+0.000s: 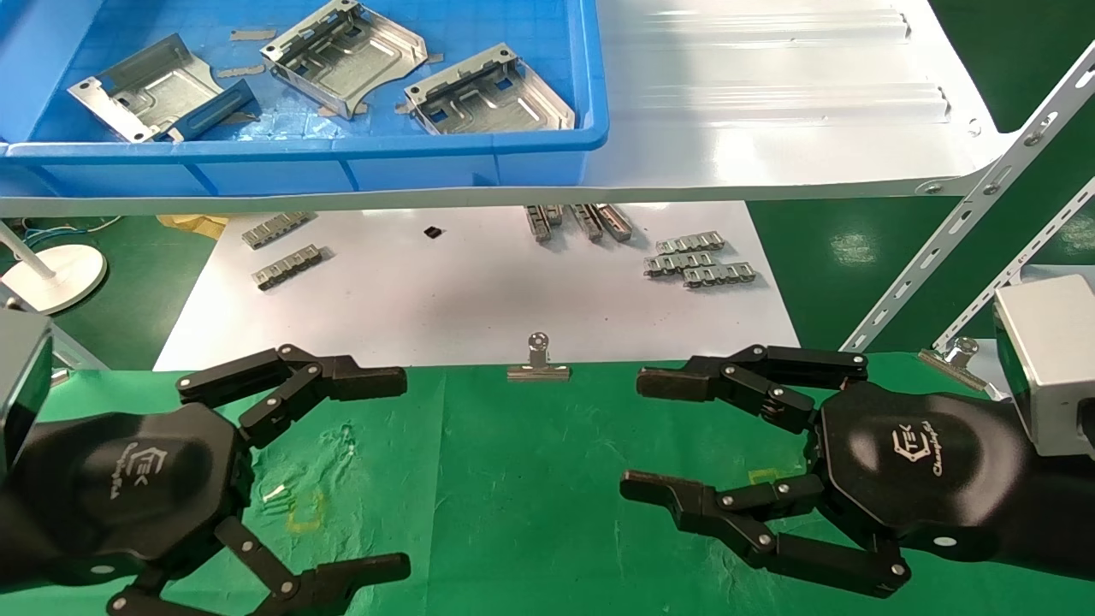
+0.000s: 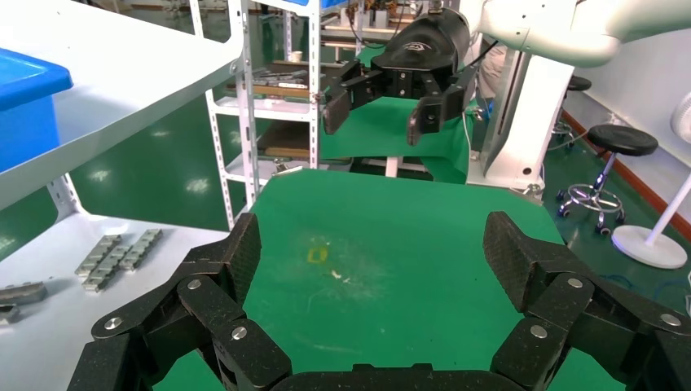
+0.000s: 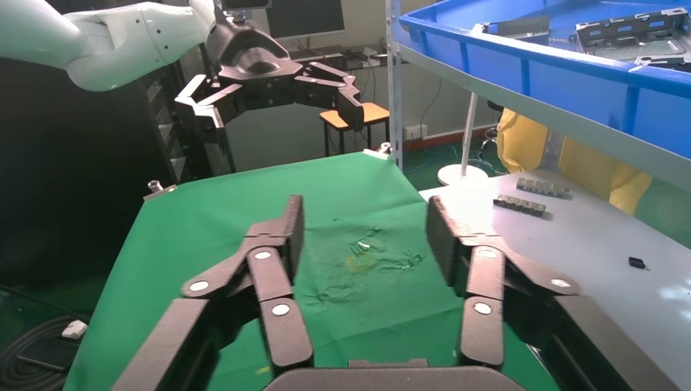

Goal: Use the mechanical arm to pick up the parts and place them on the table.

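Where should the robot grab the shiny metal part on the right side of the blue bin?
Probably by a raised side flange of that part, coming down from above: it lies flat, open side up, in the blue bin. Both grippers, left and right, hover open over the green table.

Green table (image 1: 530,479): bare cloth between left gripper (image 1: 402,470) and right gripper (image 1: 629,436); left spread wide, right only partly open, facing each other, a free lane between them.
Far edge of table: binder clip (image 1: 537,364) at centre, a second clip (image 1: 954,355) far right.
White shelf (image 1: 770,128): overhangs the white sheet (image 1: 479,291).
Blue bin (image 1: 342,162): raised walls around three parts (image 1: 342,51), open from above.
Right side: angled shelf struts (image 1: 967,214).
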`<action>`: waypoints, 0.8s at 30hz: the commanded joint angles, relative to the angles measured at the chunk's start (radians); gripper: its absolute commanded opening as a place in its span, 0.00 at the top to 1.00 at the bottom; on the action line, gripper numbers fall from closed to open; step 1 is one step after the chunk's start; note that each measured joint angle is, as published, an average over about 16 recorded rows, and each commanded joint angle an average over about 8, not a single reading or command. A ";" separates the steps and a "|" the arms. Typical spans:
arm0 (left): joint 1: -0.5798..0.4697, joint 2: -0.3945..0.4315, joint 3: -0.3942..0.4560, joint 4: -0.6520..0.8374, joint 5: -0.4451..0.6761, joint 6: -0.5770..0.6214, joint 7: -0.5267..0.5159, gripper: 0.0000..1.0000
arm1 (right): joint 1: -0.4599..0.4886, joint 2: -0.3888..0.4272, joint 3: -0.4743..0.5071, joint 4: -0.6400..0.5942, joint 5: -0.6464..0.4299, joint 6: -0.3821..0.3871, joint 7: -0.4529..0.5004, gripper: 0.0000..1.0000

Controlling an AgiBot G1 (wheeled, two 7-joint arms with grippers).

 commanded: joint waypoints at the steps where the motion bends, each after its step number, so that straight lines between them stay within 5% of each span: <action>1: 0.000 0.000 0.000 0.000 0.000 0.000 0.000 0.00 | 0.000 0.000 0.000 0.000 0.000 0.000 0.000 1.00; 24: -0.024 0.000 -0.006 -0.010 -0.010 0.011 -0.001 0.00 | 0.000 0.000 0.000 0.000 0.000 0.000 0.000 1.00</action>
